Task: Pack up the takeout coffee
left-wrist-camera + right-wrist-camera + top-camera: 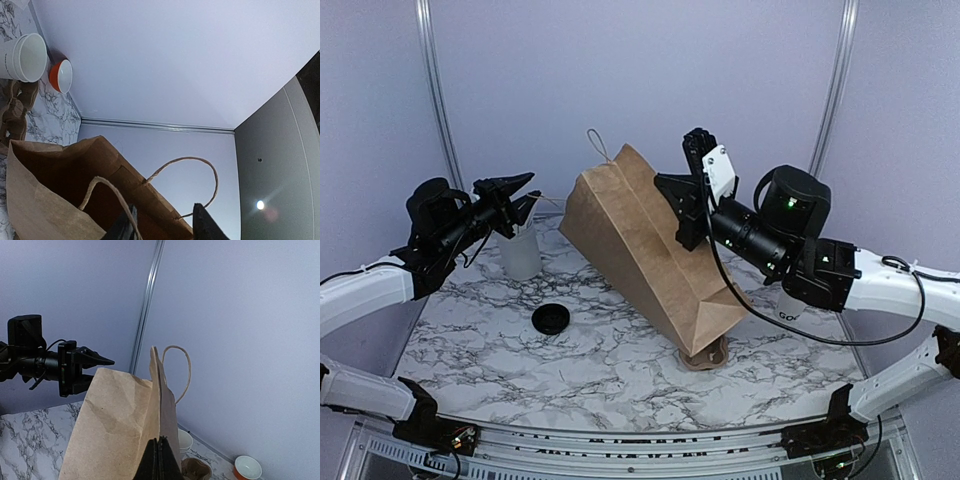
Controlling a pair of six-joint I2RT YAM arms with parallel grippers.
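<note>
A brown paper bag (pixel 640 250) stands tilted in the middle of the marble table, its mouth toward the left. My right gripper (pixel 676 198) (pixel 161 441) is shut on the bag's folded side edge (pixel 159 390). My left gripper (pixel 525 190) (pixel 164 207) hangs at the bag's mouth (pixel 50 200), jaws apart, with one twine handle (pixel 200 170) between them. The takeout coffee is partly hidden behind my right arm. A black round lid (pixel 551 319) lies flat on the table, left of the bag.
A tall white holder (pixel 520 250) stands under my left gripper. A lidless white cup (pixel 788 308) (pixel 27 57) (pixel 185 440) and an orange bowl (pixel 61 76) (pixel 247 467) sit at the back. A cardboard cup carrier (pixel 705 357) (pixel 196 470) lies under the bag's lower corner.
</note>
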